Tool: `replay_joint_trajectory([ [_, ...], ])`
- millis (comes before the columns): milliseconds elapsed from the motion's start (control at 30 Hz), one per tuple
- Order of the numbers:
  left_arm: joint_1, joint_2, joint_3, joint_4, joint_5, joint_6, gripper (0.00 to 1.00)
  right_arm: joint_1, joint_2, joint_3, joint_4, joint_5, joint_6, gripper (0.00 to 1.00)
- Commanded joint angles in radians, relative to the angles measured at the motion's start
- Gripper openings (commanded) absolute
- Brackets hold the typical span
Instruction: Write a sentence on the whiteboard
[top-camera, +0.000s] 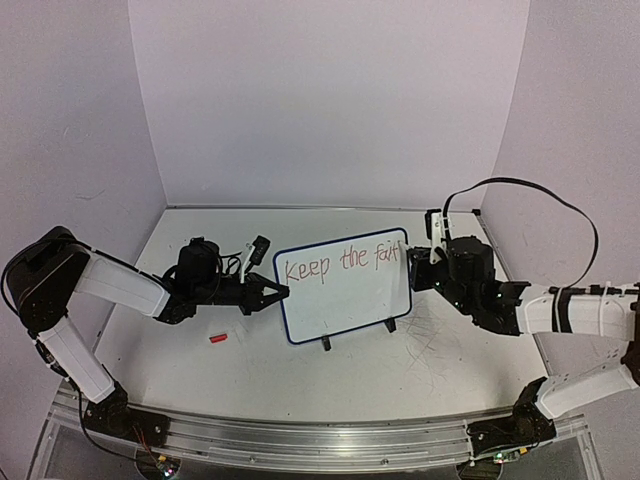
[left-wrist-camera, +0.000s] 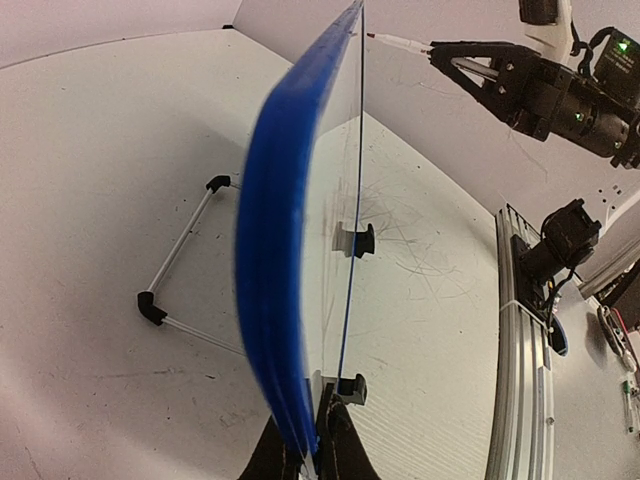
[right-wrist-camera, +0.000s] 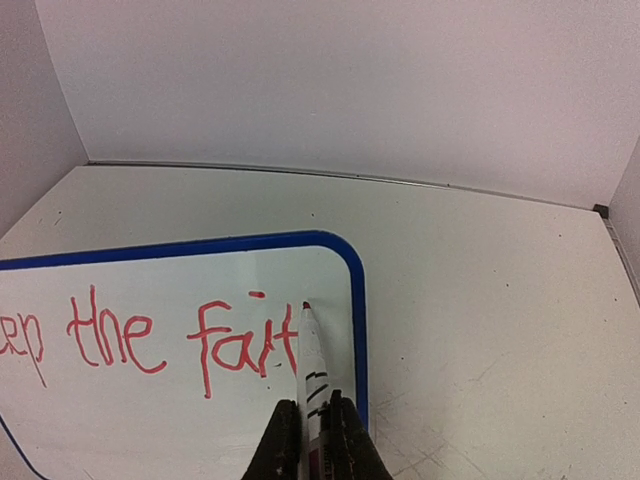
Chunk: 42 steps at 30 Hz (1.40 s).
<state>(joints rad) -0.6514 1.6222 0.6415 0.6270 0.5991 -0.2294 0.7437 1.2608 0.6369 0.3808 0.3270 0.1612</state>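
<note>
Your left gripper (top-camera: 275, 293) is closed on the left edge of the whiteboard (top-camera: 345, 290). In the left wrist view its fingers pinch the blue rim with no gap. The board stands on its black clip feet (top-camera: 326, 343) in the middle of the table (top-camera: 450, 370), leaning back, with its writing face towards the near side. Your right gripper (right-wrist-camera: 312, 440) is closed around a white marker (right-wrist-camera: 312, 365), which points away from the wrist with its red tip on the board, close to the top right corner. The sentence (top-camera: 338, 264) runs in red along the upper part of the board. You can read "Keep the fait", and the tip sits at the top of the last letter. A small red piece (top-camera: 218, 339) lies on the table near the left arm, apart from the board.
</note>
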Motion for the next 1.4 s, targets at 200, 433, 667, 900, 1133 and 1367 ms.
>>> replay_joint_trajectory([
  [200,0.018,-0.008,0.007,-0.076,-0.163,0.091,0.00,-0.009,0.040,0.056,0.034,0.036,-0.011,0.00],
  [433,0.018,-0.004,0.012,-0.075,-0.161,0.093,0.00,-0.009,0.023,0.044,-0.010,0.030,-0.005,0.00],
  [667,0.018,-0.001,0.015,-0.075,-0.160,0.091,0.00,-0.009,0.007,0.024,-0.044,0.003,0.011,0.00],
  [900,0.018,0.000,0.018,-0.077,-0.159,0.088,0.00,-0.008,-0.005,0.005,-0.066,-0.020,0.026,0.00],
  [1133,0.018,-0.001,0.018,-0.079,-0.161,0.088,0.00,-0.006,-0.017,-0.020,-0.085,-0.029,0.046,0.00],
  [1367,0.016,0.002,0.021,-0.079,-0.157,0.087,0.00,-0.004,-0.022,-0.033,-0.089,-0.036,0.060,0.00],
])
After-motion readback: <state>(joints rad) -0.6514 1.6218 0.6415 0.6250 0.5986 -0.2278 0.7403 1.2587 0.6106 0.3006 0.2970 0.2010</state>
